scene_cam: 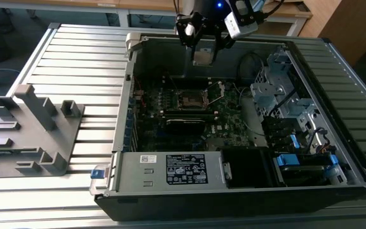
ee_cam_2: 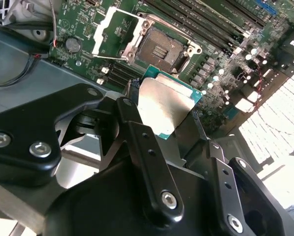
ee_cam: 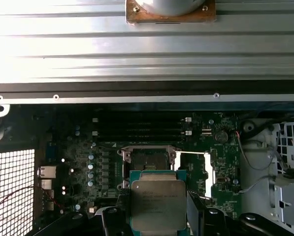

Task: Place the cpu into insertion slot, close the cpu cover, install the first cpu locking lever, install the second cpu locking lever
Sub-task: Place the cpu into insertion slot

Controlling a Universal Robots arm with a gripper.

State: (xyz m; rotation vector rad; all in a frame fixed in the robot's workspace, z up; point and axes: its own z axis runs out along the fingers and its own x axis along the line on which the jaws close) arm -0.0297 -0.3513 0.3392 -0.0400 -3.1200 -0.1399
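Currently the gripper [ee_cam_2: 162,109] clamps the cpu [ee_cam: 158,204] by two edges, above the open insertion slot [ee_cam: 147,162]. The cpu cover [ee_cam: 207,172] stands flipped aside. In the second wrist view, the fingers [ee_cam_2: 137,128] hide part of the chip.

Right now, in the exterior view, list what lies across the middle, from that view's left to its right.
Grey plastic fixture → computer case's side wall → empty cpu socket → opened cpu cover → metal drive cage.
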